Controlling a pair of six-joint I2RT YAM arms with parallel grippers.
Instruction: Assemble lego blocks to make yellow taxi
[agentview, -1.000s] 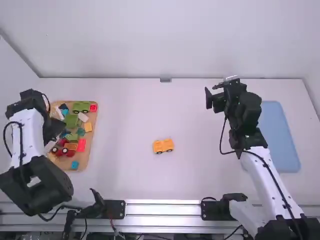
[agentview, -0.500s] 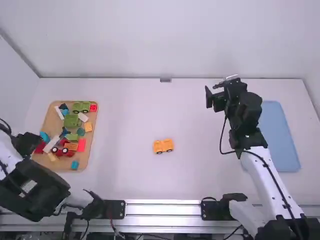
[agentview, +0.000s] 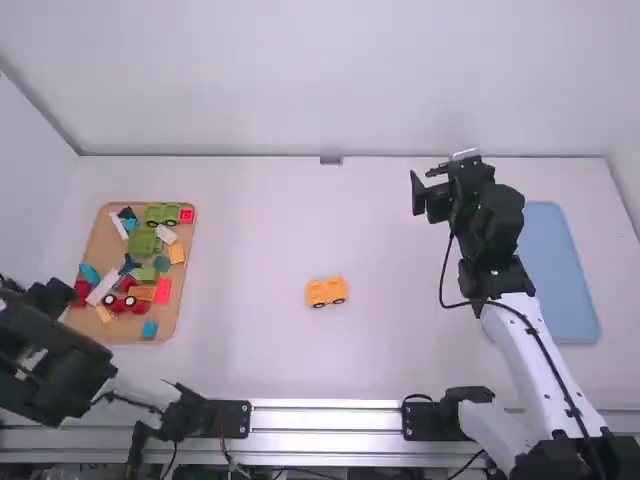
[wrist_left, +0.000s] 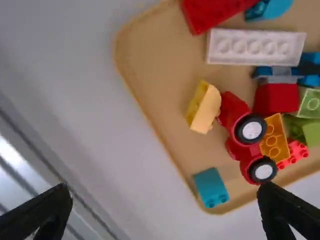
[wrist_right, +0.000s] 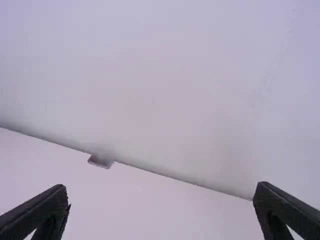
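High view: yellow car (agentview: 327, 292) sits mid-way on the smooth table (agentview: 250, 230), same spot as a sec ago; your L gripper (agentview: 50, 295) has pulled back toward the near-left edge, uncovering more of the tan tray (agentview: 100, 240). Your R gripper (agentview: 424, 187) hangs near the blue board (agentview: 560, 280).

L wrist view: your L claw's wide open, empty, w/ a studded white block (wrist_left: 255, 47) in view.

R wrist view: your R claw's open & empty, facing plain wall (wrist_right: 150, 90).
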